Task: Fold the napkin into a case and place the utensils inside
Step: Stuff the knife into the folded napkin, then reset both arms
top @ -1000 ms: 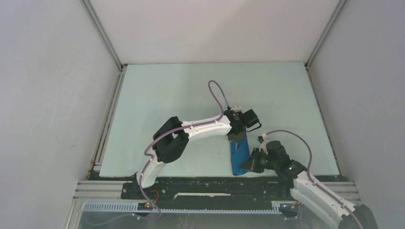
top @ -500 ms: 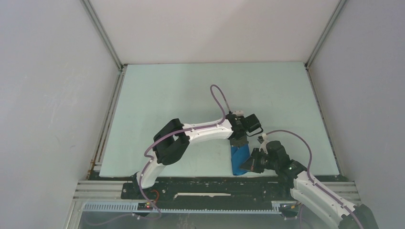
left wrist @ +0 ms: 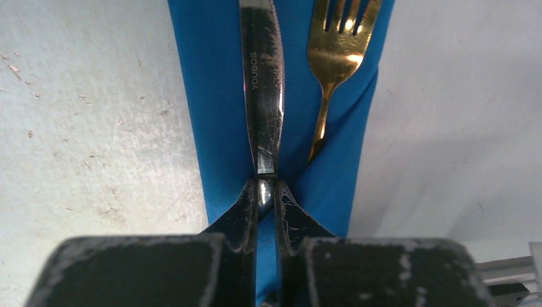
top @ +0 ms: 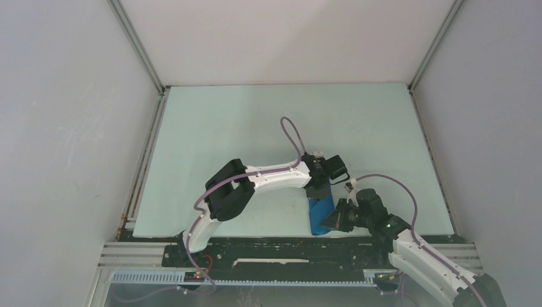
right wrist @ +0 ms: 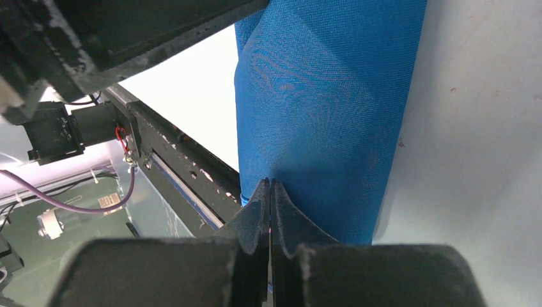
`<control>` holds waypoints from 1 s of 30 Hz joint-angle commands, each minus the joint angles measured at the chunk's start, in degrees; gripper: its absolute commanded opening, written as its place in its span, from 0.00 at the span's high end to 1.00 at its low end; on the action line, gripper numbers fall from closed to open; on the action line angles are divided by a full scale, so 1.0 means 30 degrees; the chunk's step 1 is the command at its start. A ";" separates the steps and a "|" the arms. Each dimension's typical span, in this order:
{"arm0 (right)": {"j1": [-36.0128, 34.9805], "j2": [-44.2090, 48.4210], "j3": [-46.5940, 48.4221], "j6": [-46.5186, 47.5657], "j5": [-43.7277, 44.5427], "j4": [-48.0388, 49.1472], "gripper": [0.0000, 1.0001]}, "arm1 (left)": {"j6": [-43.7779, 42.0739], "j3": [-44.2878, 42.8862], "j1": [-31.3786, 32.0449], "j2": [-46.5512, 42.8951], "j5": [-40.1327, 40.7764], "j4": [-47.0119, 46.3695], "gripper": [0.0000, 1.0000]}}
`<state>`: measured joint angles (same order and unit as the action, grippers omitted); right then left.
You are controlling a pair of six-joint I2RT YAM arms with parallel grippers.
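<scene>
the left gripper [left wrist: 266, 195] is clamped on the middle of the knife [left wrist: 262, 83], which runs straight ahead of it over the blue case [left wrist: 204, 96]. just right of the knife lies the gold fork [left wrist: 339, 45], its handle tucked into the cloth. the right gripper [right wrist: 270, 198] has its fingers pinched together on the case's near edge, the cloth stretching ahead of it on the table [right wrist: 486, 128].

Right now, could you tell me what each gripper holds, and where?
Left gripper: the knife, by its middle. Right gripper: the case, by its edge.
</scene>
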<state>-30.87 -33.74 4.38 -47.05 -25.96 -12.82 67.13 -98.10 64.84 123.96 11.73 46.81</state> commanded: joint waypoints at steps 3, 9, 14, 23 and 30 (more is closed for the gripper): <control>-0.0168 0.0050 -0.0328 -0.0028 0.0126 0.0225 1.00 | 0.0370 0.0383 -0.0211 -0.1249 0.0110 -0.0047 0.84; -0.0213 -0.0004 -0.0344 0.0014 0.0076 0.0317 1.00 | -0.0174 -0.0175 -0.0226 -0.1271 0.0405 0.0055 0.77; -0.0197 -0.0016 -0.0325 0.0042 0.0106 0.0333 1.00 | -0.0741 -0.0623 -0.0222 -0.1597 0.0887 0.0578 0.66; -0.0267 0.0219 0.0761 0.0331 0.0354 -0.0779 1.00 | -0.3232 -0.1054 -0.0241 -0.4290 0.3474 0.1326 0.56; -0.0272 0.1028 0.3209 0.0811 0.0863 -0.3410 0.99 | -0.6500 0.3663 -0.0270 -1.0979 0.6512 -0.1837 0.51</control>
<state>-31.20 -31.77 8.38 -46.33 -24.67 -18.87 55.05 -92.88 64.31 103.79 22.87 46.39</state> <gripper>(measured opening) 0.007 0.475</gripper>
